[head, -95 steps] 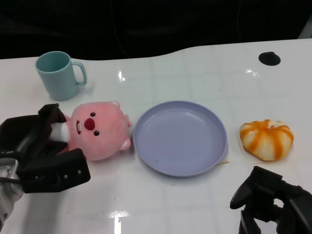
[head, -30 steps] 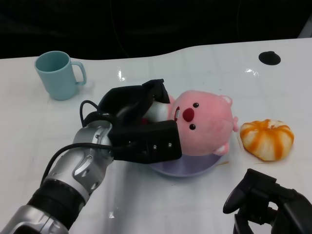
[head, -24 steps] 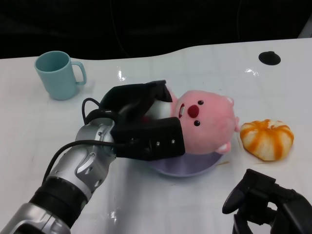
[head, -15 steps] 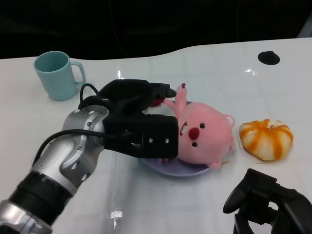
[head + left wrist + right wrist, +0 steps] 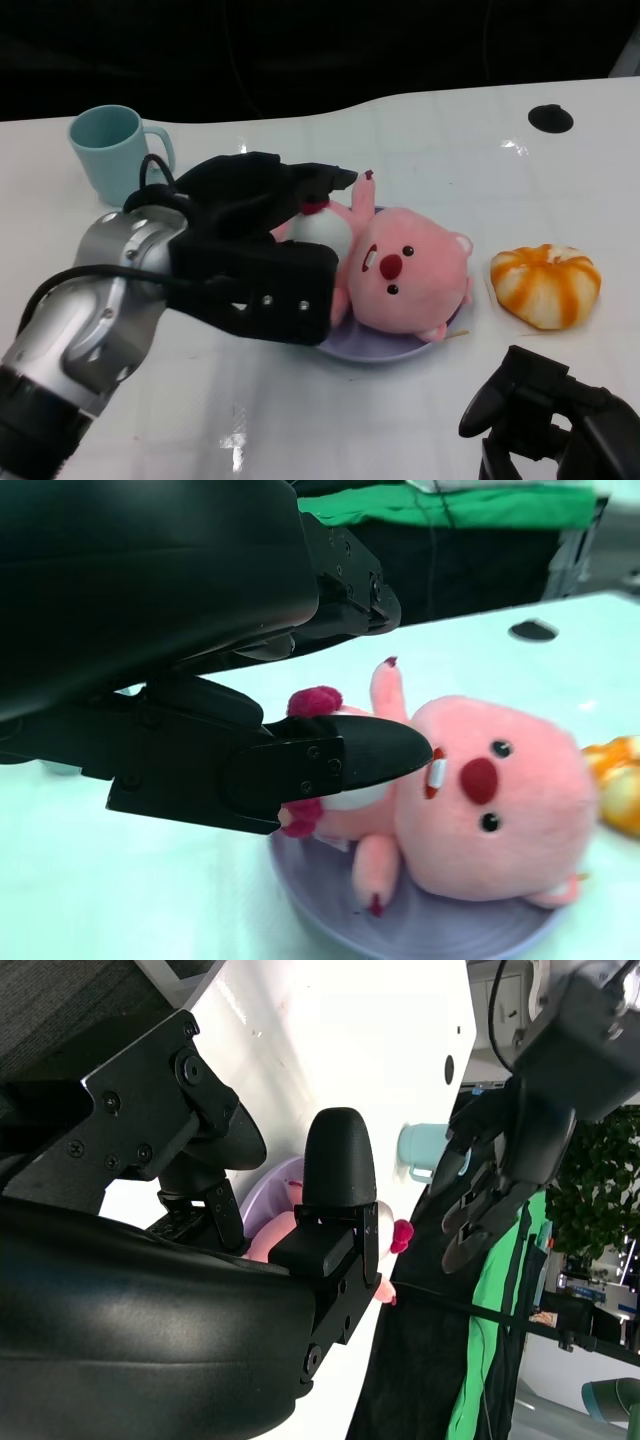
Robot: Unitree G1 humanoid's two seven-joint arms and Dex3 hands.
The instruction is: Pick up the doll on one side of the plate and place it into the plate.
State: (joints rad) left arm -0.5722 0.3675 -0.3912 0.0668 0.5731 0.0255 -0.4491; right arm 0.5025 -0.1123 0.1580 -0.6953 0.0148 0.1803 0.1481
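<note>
On the purple plate [image 5: 400, 345] now lies the pink doll [image 5: 400, 270], tipped onto its back with its head toward the orange-striped bun [image 5: 546, 285] — half a second ago it sat further right, and three seconds back it was still on the counter [image 5: 420, 150] left of the plate, by the left hand! That left hand [image 5: 255, 260] has slid back toward the teal mug [image 5: 108, 152], its silver forearm further left in the head view. Its fingers [image 5: 330, 765] are spread apart over the doll's white belly and red feet, loosened rather than clamped; whether a fingertip still brushes the plush, I can't tell. Down at the near counter edge, the right hand [image 5: 550, 415] hangs with fingers curled in, holding nothing
</note>
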